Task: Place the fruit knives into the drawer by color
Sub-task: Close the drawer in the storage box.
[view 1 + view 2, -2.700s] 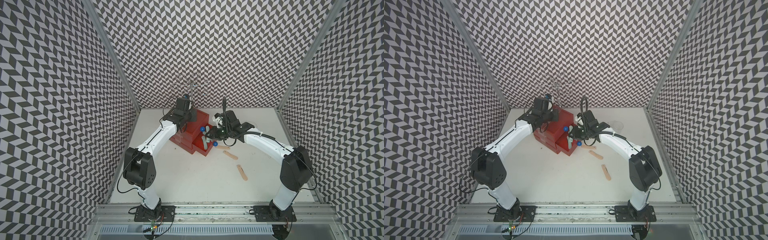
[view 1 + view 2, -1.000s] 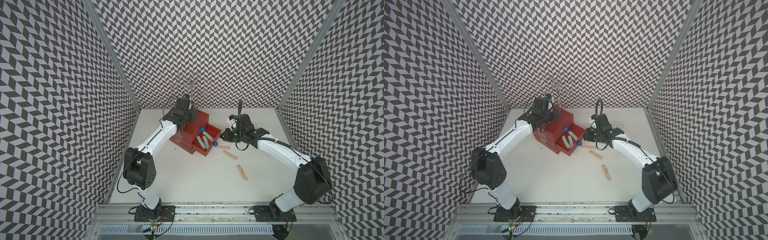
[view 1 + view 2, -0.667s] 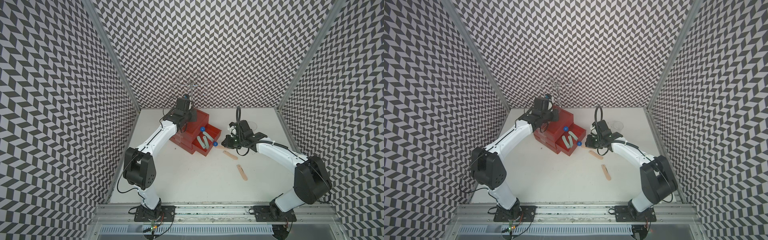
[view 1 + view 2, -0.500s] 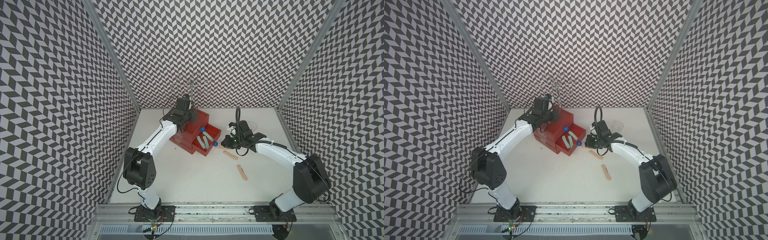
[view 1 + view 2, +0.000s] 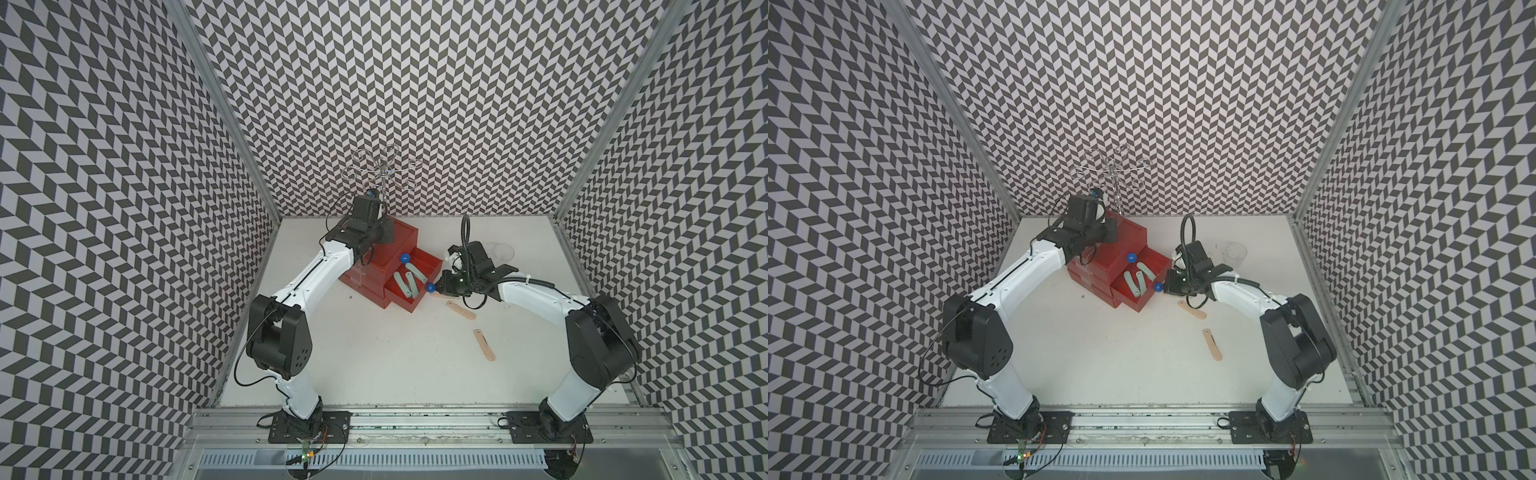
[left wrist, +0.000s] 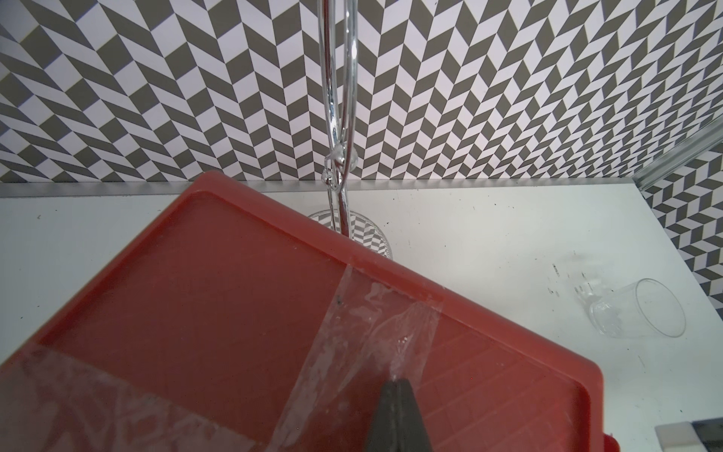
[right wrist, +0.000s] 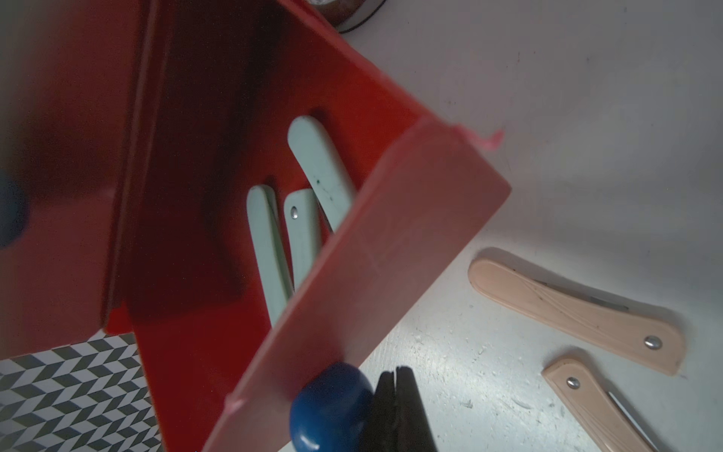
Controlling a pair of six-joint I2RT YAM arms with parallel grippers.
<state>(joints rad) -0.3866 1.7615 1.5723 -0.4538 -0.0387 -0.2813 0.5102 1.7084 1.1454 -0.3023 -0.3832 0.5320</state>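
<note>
Both arms' jaws are pressed together, empty; the right gripper sits just beside the round blue knob of a pulled-out drawer holding three pale teal plastic fruit knives; the left gripper tips onto the taped top of the red plastic three-drawer cabinet; two peach-pink knives lie nearby on the white table.

A chrome wire stand with looped arms rises at the far edge of the white tabletop, left of centre. Its round mirrored base lies flat on the surface. A clear plastic cup sits far right, well apart from the stand. Black-and-white chevron walls close in three sides, and an aluminium rail runs along the near edge.
</note>
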